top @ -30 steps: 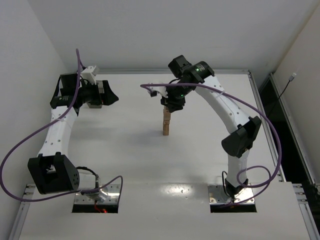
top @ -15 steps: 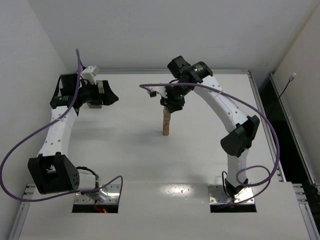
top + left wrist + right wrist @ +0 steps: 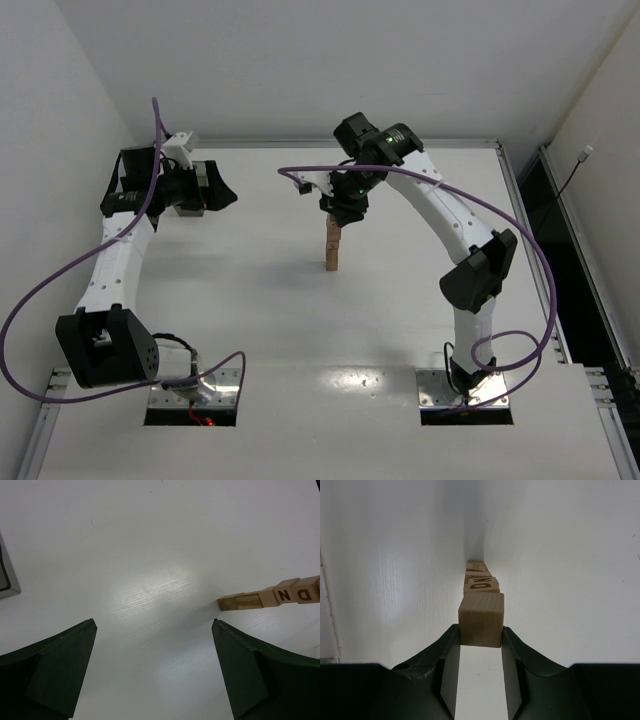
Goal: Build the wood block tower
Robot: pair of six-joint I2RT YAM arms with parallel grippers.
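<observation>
Over the last second the right arm (image 3: 450,215) has shifted only slightly, its wrist all but still in the overhead view. The left arm (image 3: 120,260) has not moved. The right gripper (image 3: 340,212) remains directly over the tower (image 3: 331,250), which stands near the centre of the table, unchanged in position and height. In the right wrist view the jaws are clamped on the top block (image 3: 481,620), one finger against each side face, with the lower lettered blocks in line beneath it. Whether this block is fully seated on the one below cannot be determined.

Judgement: placement is at or near completion. Release should be straight and slow, as the column is slim and would topple easily.

The left gripper (image 3: 215,195) is parked at the far left with its jaws spread wide and holding nothing. Its camera shows the tower (image 3: 270,597) well apart from it.

The room has plain white walls (image 3: 300,70). The table (image 3: 250,300) is white, smooth and lightly reflective. Purple cables (image 3: 60,270) loop beside both arms.
</observation>
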